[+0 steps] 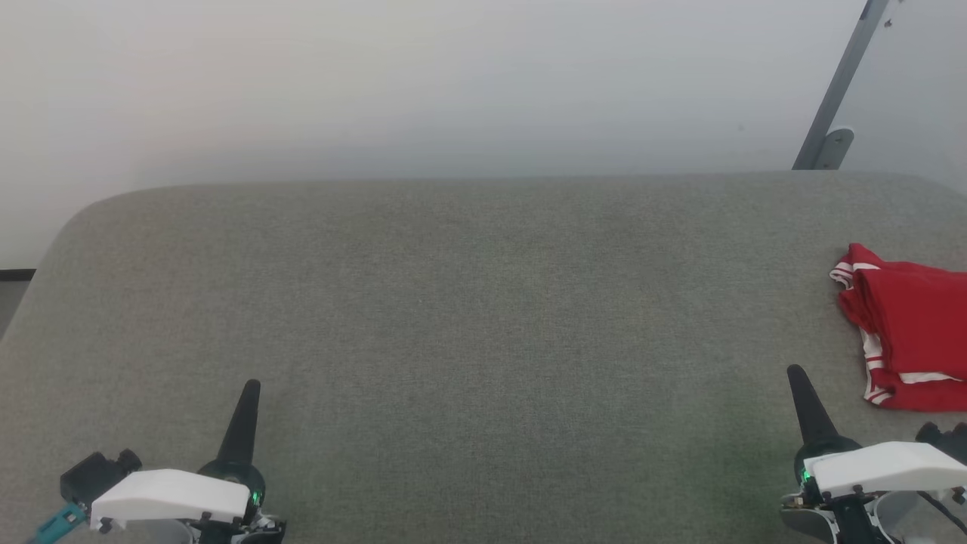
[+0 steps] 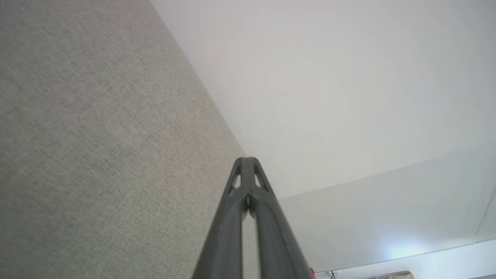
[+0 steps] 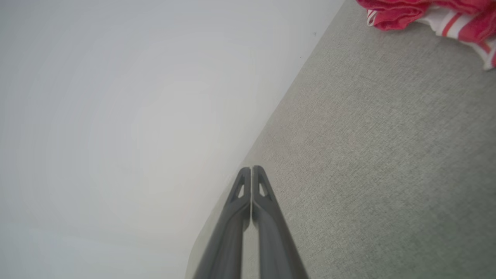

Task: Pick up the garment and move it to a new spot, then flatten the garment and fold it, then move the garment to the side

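1. The garment [image 1: 910, 332] is cut off by the head view's right edge, so all you get is a folded red stack with striped trim.
2. It sits at the far right of the grey fabric worktop [image 1: 468, 302], near the right end effector [image 1: 795, 372] but apart from it.
3. Right end effector: fingers pressed together, holding nothing.
4. Left end effector [image 1: 251, 387]: same deal, fingers together, empty, over the near left.

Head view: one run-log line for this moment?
garment: red shirt with red-and-white striped trim, folded, right side of grey fabric table | left gripper: shut, empty | right gripper: shut, empty, apart from shirt
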{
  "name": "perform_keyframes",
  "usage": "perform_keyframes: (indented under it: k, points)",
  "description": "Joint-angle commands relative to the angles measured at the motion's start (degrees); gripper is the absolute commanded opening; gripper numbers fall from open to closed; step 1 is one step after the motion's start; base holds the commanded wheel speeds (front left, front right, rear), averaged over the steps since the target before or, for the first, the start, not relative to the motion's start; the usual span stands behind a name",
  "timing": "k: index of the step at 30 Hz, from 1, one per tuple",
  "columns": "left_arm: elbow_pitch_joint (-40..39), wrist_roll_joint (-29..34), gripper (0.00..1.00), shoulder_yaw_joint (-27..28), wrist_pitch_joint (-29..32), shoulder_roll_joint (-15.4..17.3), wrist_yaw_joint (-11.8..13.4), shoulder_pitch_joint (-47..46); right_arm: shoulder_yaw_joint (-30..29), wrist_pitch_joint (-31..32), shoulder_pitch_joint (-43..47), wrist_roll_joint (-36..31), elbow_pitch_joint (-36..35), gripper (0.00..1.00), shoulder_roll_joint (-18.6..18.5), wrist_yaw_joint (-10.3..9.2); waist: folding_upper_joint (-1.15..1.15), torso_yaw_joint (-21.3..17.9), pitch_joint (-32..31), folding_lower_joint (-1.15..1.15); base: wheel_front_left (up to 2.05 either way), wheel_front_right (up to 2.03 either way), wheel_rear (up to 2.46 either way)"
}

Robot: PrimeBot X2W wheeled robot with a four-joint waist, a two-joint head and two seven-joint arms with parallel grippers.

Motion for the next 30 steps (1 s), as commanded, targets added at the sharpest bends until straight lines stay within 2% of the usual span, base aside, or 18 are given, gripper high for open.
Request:
perform_keyframes:
  k: [1,30]
  points:
    - [-0.6,-1.6,0.0,0.4,0.4,0.1,-0.2,-1.2,0.1,0.5,-1.0,1.6,-0.8,0.0,0.0,0.04,0.0,0.0,0.0,0.0,0.0,0.0,0.0]
    - [-0.9,-12.4,0.0,2.2,4.2,-2.8,-0.2,-3.0,0.3,3.6,-2.1,16.3,-1.7,0.0,0.5,0.03,0.0,-0.9,0.5,0.0,0.0,0.0,0.0]
